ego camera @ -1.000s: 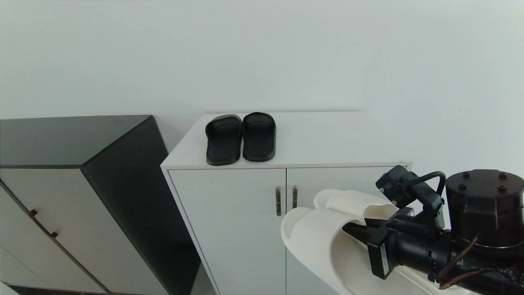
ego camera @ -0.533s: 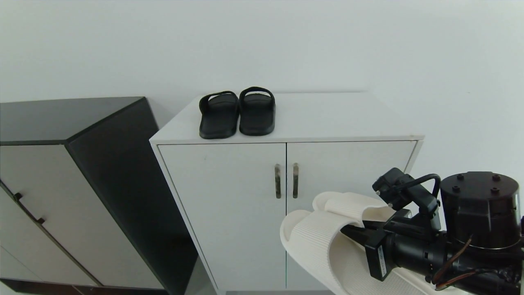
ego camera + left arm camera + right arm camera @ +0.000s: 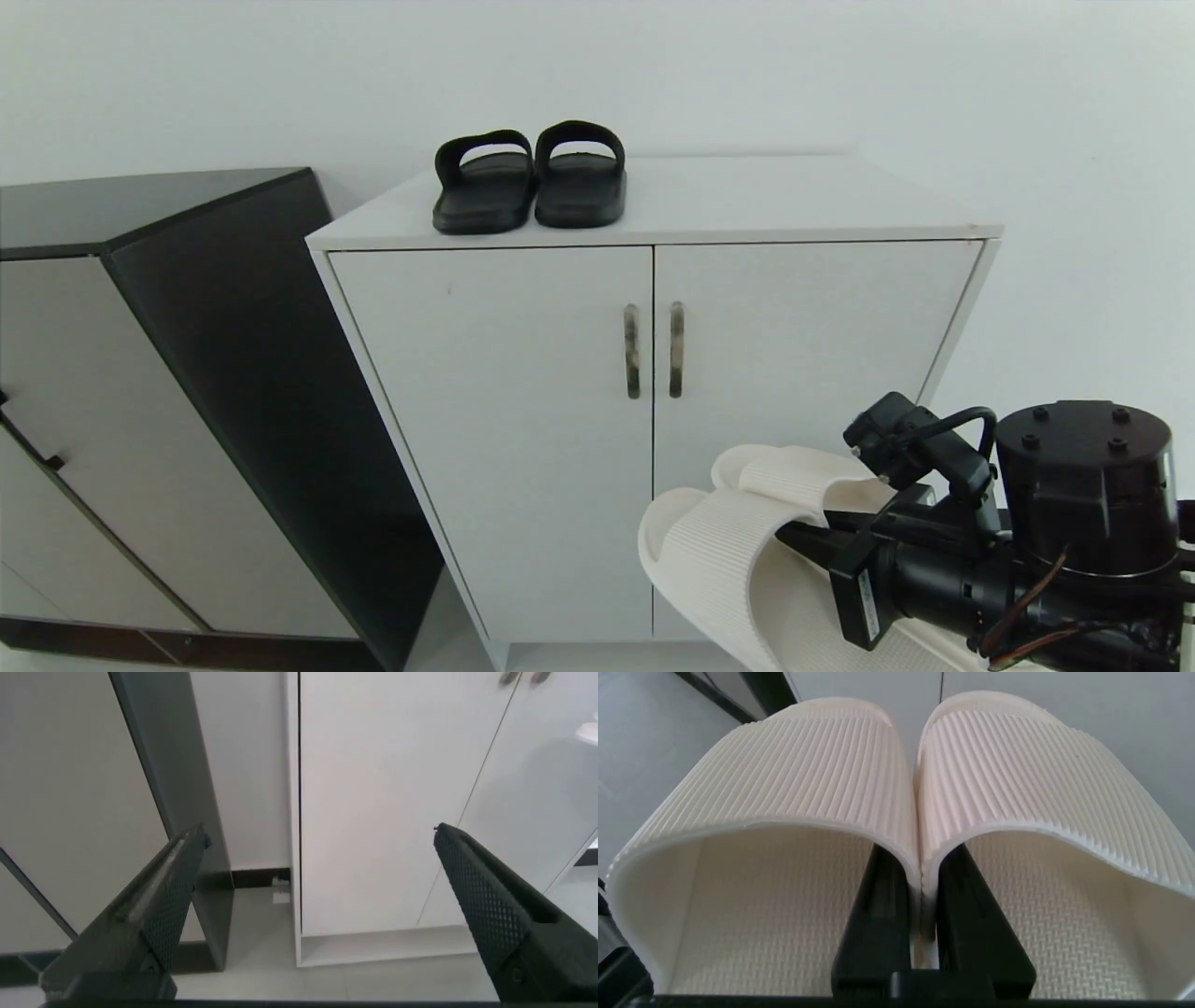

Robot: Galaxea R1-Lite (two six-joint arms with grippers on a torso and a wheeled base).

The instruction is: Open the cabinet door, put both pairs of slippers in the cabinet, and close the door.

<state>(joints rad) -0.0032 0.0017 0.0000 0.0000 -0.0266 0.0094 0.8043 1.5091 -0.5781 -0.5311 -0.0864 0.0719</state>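
The white cabinet (image 3: 523, 420) has both doors shut, with two dark handles (image 3: 653, 350) at the middle seam. A pair of black slippers (image 3: 530, 177) lies on its top, left of centre. My right gripper (image 3: 808, 539) is low at the right, in front of the right door, shut on the inner straps of a pair of white ribbed slippers (image 3: 738, 551). In the right wrist view the right gripper (image 3: 920, 882) pinches the two white slippers (image 3: 831, 775) together. My left gripper (image 3: 318, 859) is open and empty, low before the cabinet's left front corner (image 3: 294, 812).
A black-and-grey cabinet (image 3: 177, 392) stands close to the left of the white one, leaving a narrow gap. A plain wall is behind. Bare floor (image 3: 271, 952) shows under the cabinets.
The head view has dropped: the cabinet now sits higher in the picture and shows more of its doors. My right gripper still holds the white slippers, slightly lower in view.
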